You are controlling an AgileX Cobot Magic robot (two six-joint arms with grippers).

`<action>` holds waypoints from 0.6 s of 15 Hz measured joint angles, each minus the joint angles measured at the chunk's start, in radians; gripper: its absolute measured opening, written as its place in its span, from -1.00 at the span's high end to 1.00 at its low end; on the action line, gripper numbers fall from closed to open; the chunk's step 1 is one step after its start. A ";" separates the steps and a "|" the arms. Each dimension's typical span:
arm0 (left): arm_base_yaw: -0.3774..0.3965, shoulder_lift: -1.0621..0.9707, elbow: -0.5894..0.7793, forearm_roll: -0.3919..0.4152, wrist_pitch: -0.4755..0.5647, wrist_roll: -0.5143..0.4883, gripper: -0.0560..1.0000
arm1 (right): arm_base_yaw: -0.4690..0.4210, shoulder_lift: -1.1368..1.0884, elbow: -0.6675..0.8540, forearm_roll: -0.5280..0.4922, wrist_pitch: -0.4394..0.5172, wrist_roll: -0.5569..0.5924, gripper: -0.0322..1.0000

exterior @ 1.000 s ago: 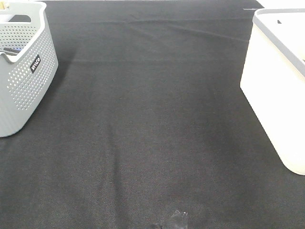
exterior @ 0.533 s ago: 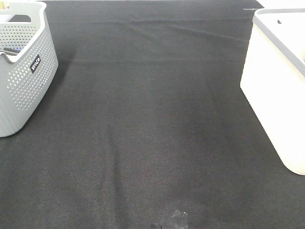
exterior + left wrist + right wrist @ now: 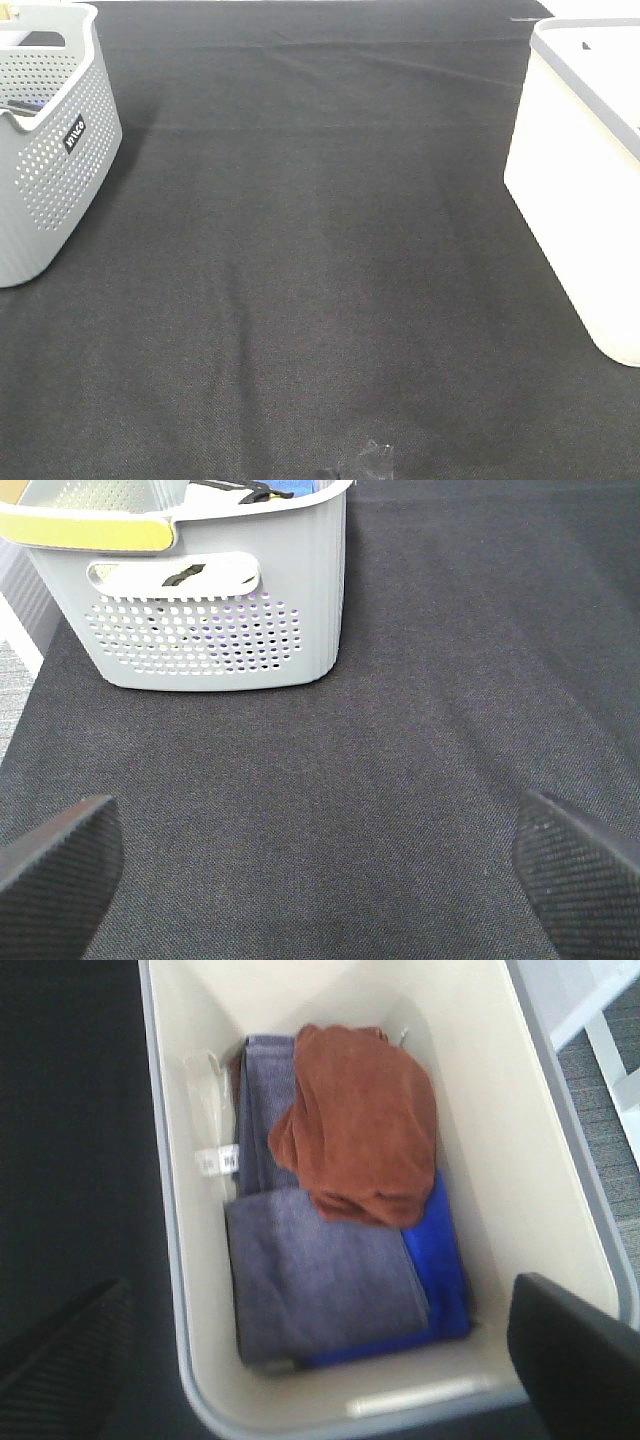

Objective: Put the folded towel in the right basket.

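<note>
The right basket (image 3: 575, 200) is white with a grey rim and stands at the table's right edge. The right wrist view looks down into it (image 3: 165, 1210). Inside lie a rust-brown towel (image 3: 355, 1125) on top, a folded grey towel (image 3: 320, 1295) and a blue towel (image 3: 440, 1260). My right gripper (image 3: 320, 1370) hangs above the basket's opening, open and empty. My left gripper (image 3: 320, 880) is open and empty over the black table, facing the grey basket (image 3: 215, 630). Neither arm shows in the exterior high view.
A grey perforated basket (image 3: 50, 170) stands at the table's left edge, with a yellow item (image 3: 85, 530) at its rim. The black cloth (image 3: 320, 260) covers the table between the baskets. A small shiny scrap (image 3: 372, 462) lies near the front edge.
</note>
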 joint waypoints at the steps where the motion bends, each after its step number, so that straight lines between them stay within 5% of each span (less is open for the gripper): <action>1: 0.000 0.000 0.000 0.000 0.000 0.000 -0.98 | 0.000 -0.097 0.075 0.000 0.000 0.000 -0.95; 9: 0.000 0.000 0.000 0.000 0.000 0.000 -0.98 | 0.000 -0.903 0.569 0.035 0.000 -0.009 -0.95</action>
